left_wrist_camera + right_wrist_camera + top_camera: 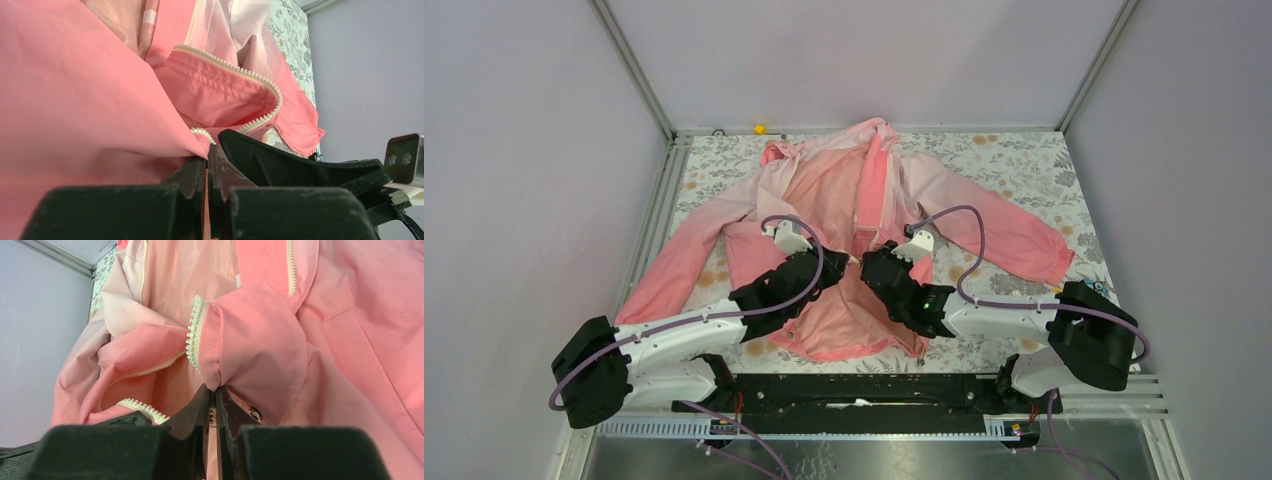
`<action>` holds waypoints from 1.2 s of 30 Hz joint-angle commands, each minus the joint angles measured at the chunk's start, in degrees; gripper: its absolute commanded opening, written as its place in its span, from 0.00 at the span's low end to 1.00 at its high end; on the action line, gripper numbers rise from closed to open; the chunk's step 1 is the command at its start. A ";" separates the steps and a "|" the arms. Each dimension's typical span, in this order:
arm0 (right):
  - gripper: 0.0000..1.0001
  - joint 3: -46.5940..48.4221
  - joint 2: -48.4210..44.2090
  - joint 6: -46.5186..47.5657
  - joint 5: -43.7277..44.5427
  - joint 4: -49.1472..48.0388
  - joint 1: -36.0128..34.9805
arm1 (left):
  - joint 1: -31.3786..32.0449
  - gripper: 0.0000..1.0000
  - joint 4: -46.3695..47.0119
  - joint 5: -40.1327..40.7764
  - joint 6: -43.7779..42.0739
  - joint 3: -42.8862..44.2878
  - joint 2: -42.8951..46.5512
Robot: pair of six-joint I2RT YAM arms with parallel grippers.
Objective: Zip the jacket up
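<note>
The pink jacket lies open on the table, collar far, coral hem near. Its white zipper shows as two separate rows of teeth. My left gripper is shut on the jacket's left front edge near the hem; in the left wrist view fabric and zipper teeth are pinched at its tips. My right gripper is shut on the right front edge; in the right wrist view it pinches a fold of fabric beside the zipper teeth. The two grippers sit close together, tips nearly touching, over the jacket's lower middle.
The table has a floral cloth and metal frame rails on the left and back. A small yellow object sits at the back edge. The jacket's sleeves spread left and right.
</note>
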State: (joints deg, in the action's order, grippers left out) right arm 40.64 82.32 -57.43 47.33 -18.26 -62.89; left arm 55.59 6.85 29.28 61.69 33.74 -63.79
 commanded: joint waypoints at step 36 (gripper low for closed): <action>0.00 -0.04 -2.40 -0.30 2.94 -1.50 -0.48 | 1.96 0.00 -0.68 6.49 1.32 5.17 -1.05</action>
State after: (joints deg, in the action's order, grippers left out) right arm 40.51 81.69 -56.86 47.05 -18.57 -62.89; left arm 56.90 4.36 32.71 62.63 36.73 -65.84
